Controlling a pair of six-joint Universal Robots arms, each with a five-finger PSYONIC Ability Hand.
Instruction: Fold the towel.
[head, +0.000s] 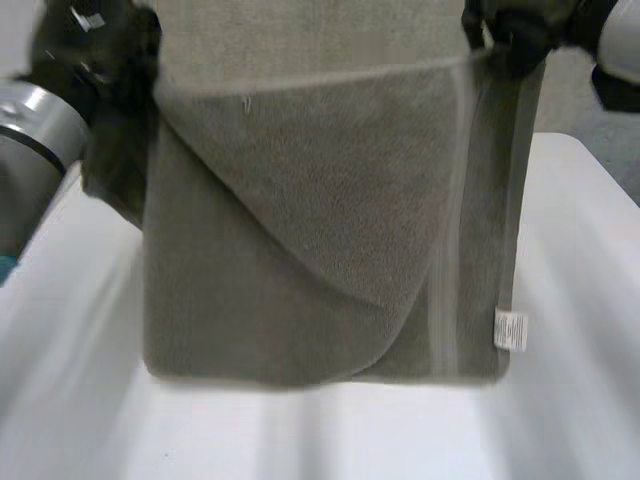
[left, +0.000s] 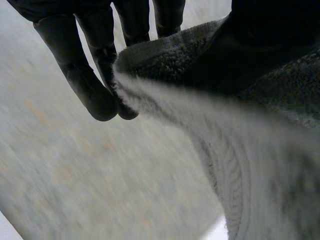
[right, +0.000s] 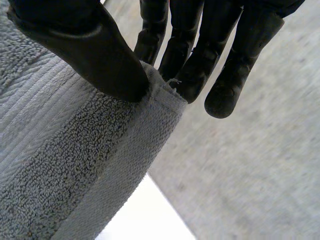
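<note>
A grey towel (head: 320, 250) hangs in the air above the white table (head: 580, 300), held up by its two top corners. Its lower part is doubled, with a curved flap across the front and a white label (head: 510, 330) at the lower right edge. My left hand (head: 110, 70) pinches the top left corner; in the left wrist view that hand (left: 100, 70) has the towel edge (left: 165, 55) between thumb and fingers. My right hand (head: 515, 35) pinches the top right corner; in the right wrist view this hand (right: 190, 55) clamps the towel corner (right: 155, 95) with the thumb on top.
The table's right edge (head: 615, 180) lies beside the hanging towel. My left arm (head: 30, 140) comes in beside the towel's left side.
</note>
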